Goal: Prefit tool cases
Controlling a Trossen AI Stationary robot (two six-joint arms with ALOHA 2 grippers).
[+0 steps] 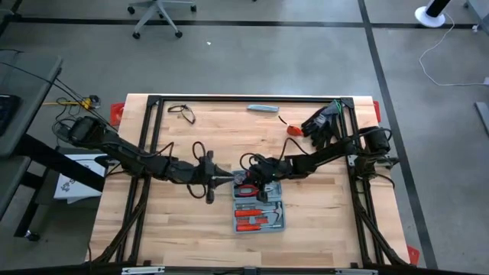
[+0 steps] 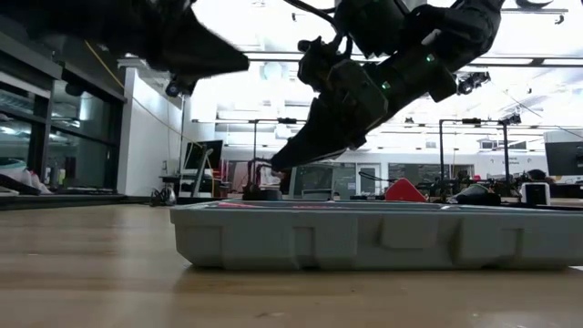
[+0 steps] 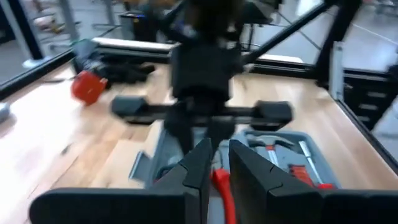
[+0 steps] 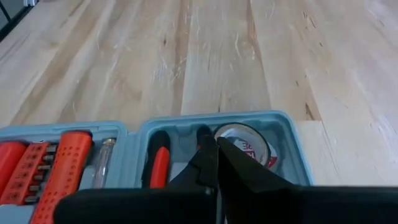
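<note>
Both tools [image 1: 243, 180] meet over the tool case's [image 1: 258, 206] far end.

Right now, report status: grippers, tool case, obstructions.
Left gripper at the tool case edge, part open, holding nothing. Right gripper shut, tips above case beside tape roll. Case open, flat. Nothing blocking.
</note>
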